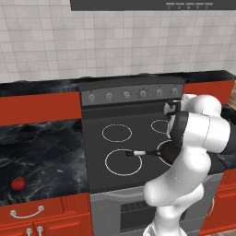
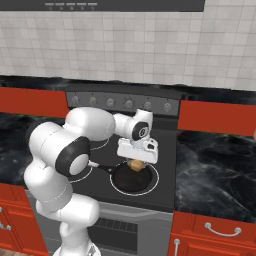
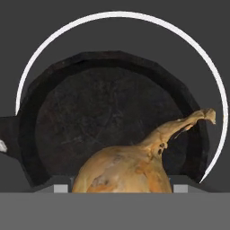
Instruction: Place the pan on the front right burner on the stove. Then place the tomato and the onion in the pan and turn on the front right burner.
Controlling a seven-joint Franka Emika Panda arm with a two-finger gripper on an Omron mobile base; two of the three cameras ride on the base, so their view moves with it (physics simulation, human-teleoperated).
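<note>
in the left base view the white arm rises from the lower right and covers much of the right half of the stove; the pan sits on the front right burner, mostly hidden behind the arm, with its long handle reaching left toward the front left ring. the tomato lies well apart on the dark marble surface left of the stove, near its front edge. in the right base view the gripper hangs just above the pan, which rests inside the front right burner, and the onion is pinched in the jaws over the pan's back part, not touching its floor as far as can be told. the stove shows its knob panel behind. in the hand view the onion fills the lower middle, held between the jaws, which stand spread to its width and press its sides; its dry stalk points up to the right. behind it lies the pan, bare inside, with the front right burner arching around its rim.
</note>
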